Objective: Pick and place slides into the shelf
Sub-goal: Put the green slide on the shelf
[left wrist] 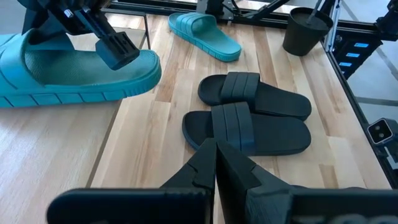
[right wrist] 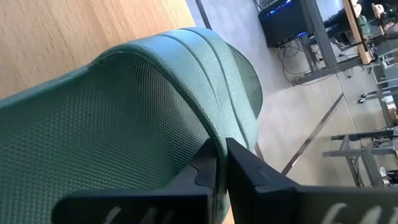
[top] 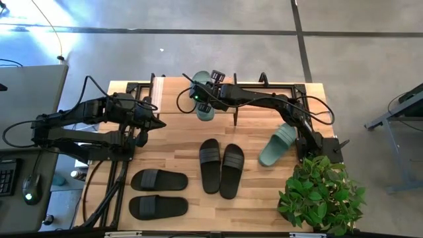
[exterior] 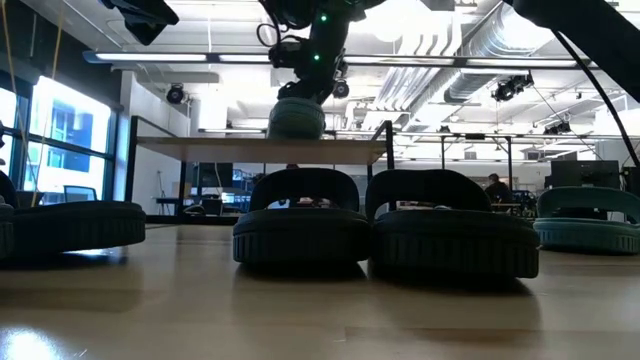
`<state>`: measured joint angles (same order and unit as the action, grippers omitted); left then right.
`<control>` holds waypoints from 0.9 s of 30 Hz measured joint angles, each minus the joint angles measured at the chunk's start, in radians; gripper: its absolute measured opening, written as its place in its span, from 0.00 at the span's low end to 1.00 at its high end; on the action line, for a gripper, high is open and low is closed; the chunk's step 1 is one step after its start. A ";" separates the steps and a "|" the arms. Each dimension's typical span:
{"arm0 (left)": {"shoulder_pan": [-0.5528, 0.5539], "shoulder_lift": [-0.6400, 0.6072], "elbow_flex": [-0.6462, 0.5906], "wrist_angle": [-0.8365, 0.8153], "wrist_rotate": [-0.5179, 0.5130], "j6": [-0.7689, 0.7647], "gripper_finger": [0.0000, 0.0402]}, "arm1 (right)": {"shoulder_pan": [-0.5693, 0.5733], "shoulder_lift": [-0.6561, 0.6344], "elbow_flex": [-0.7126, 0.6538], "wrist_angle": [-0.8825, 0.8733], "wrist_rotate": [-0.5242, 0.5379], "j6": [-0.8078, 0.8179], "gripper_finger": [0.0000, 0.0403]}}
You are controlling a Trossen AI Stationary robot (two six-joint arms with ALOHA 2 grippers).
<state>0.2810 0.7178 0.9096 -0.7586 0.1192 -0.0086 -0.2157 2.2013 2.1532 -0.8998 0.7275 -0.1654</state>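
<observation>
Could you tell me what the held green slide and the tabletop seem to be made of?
Green slide: probably soft moulded foam or rubber, matte, with a fine dimpled footbed and ribbed strap. Tabletop: wood, seemingly butcher-block, with light jointed planks and visible grain under a slight sheen.

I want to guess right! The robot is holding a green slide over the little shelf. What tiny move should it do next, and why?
Probably lower it and let go. The right gripper is shut on the green slide, which the low view shows just above the shelf top board. The left gripper waits nearby.
</observation>
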 joint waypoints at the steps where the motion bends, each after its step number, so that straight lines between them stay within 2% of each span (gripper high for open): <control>1: 0.000 0.000 0.000 0.000 0.000 0.000 0.00 | 0.000 0.000 0.000 0.000 -0.001 0.000 0.03; 20: 0.000 0.000 0.000 0.000 0.000 0.000 0.00 | 0.000 0.002 -0.002 0.012 0.000 -0.001 0.23; 27: 0.000 0.000 0.000 0.000 0.000 0.000 0.00 | -0.010 0.003 0.044 0.046 -0.057 0.008 0.30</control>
<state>0.2810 0.7181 0.9096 -0.7586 0.1190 -0.0086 -0.2262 2.2040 2.1973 -0.8536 0.6709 -0.1570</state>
